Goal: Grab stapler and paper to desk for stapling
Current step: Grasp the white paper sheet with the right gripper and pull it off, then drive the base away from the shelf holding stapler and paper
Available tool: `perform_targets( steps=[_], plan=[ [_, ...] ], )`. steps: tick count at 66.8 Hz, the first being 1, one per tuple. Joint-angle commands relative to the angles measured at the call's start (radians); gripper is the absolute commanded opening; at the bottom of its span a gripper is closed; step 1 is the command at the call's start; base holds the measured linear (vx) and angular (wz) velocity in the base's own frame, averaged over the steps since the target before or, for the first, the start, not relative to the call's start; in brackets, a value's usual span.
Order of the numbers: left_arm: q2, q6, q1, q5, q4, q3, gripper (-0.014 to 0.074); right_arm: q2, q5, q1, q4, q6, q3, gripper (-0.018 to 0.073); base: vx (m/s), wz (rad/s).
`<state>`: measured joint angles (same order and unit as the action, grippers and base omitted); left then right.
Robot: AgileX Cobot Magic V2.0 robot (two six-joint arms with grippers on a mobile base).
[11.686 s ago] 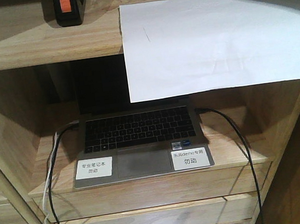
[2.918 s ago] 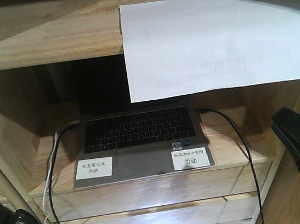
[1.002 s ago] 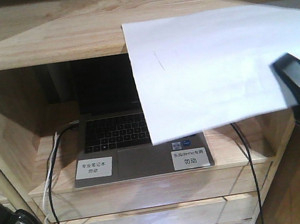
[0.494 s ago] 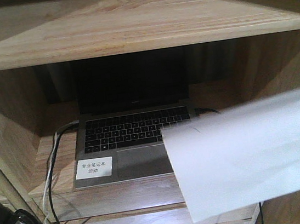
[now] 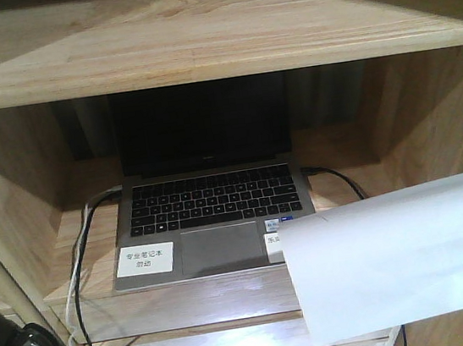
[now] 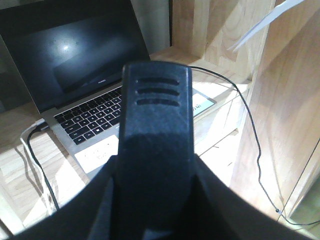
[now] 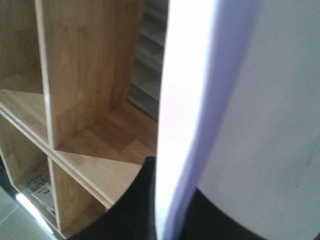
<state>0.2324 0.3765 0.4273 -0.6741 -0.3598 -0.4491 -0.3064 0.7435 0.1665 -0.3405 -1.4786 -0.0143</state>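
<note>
Roughly halfway: left gripper [image 6: 155,182] looks clamped on the black stapler [image 6: 156,125], and right gripper [image 7: 170,217] has its jaws pinched on the paper [image 5: 404,253], which hangs in the air low right, in front of the laptop [image 5: 216,218]. Neither item sits on the shelf [image 5: 197,41]. Desk isn't in view, so carry, set-down and stapling look still to do.

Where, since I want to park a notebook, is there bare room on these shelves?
The upper shelf board is bare across its visible width. On the lower shelf the laptop fills the middle; only narrow side strips remain, both crossed by cables. The held paper hangs before the right corner.
</note>
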Motion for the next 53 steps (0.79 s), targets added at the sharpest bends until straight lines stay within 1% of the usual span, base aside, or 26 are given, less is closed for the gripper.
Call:
perform_targets(
  steps=[1,53],
  plan=[
    [0.009,-0.006,0.002,0.112,-0.031,-0.032,-0.0007,-0.006,0.049,-0.006,-0.003,0.017,0.029,-0.0005,0.0,0.0],
    [0.009,-0.006,0.002,0.112,-0.031,-0.032,-0.0007,-0.006,0.054,-0.006,-0.021,0.017,0.029,-0.0005,0.0,0.0]
  ],
)
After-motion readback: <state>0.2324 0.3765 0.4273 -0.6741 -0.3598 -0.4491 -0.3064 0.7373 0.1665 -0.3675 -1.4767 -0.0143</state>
